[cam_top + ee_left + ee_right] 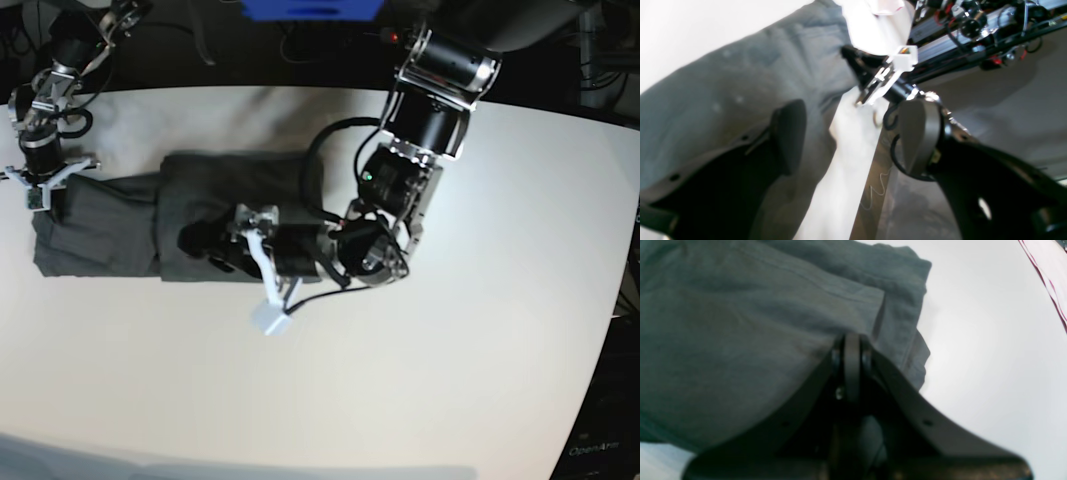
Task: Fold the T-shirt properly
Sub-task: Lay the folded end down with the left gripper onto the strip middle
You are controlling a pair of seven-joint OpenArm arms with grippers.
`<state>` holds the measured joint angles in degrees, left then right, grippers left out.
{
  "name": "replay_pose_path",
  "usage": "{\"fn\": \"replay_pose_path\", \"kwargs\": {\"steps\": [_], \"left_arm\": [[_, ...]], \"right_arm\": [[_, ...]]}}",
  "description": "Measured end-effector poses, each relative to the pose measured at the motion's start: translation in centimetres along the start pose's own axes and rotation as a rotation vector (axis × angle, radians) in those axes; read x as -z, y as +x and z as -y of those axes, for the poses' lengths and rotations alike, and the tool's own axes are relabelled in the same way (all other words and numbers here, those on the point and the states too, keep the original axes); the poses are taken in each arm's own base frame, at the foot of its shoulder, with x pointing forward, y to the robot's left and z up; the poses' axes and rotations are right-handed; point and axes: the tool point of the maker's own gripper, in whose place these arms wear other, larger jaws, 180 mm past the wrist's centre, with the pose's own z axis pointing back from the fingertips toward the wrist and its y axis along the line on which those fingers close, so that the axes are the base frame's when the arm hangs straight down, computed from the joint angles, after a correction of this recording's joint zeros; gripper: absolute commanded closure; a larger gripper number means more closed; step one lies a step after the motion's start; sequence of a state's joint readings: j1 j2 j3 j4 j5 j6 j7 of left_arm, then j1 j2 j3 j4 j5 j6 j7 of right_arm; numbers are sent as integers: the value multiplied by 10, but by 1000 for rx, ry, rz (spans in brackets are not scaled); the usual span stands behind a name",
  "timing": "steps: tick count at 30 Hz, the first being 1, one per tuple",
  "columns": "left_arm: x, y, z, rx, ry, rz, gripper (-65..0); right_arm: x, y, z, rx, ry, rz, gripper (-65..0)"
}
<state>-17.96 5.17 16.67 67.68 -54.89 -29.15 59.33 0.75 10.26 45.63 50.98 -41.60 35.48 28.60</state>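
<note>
The right tool (pixel 852 365) clenched the thin dark grey T-shirt's (pixel 130 228) edge, anchoring it on the white tabletop (pixel 400 380), while the left tool (pixel 853 133) stood spread, gripping nothing.

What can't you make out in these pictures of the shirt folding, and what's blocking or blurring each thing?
- Base view: the middle of the T-shirt lies under the left arm, so the folds there are hidden.
- Base view: the right gripper is too small at the shirt's end to show the cloth between its jaws.
- Right wrist view: the shirt's left part is cut off by the frame edge; the label is not visible.
- Left wrist view: blur smears the left gripper and the white table.
</note>
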Motion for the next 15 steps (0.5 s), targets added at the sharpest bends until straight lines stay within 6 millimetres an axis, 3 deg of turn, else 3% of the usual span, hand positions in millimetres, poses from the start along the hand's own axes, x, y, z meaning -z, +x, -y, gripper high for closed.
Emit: {"fn": "replay_pose_path", "kwargs": {"steps": [7,15], "left_arm": [[-29,-20,-38,-68,105,-20,-420],[-49,-28,-59,-95,163,-12,-420]], "right_arm": [[0,0,0,-1,0,-1,-3],[0,-1,0,-1,0,-4,-3]]}}
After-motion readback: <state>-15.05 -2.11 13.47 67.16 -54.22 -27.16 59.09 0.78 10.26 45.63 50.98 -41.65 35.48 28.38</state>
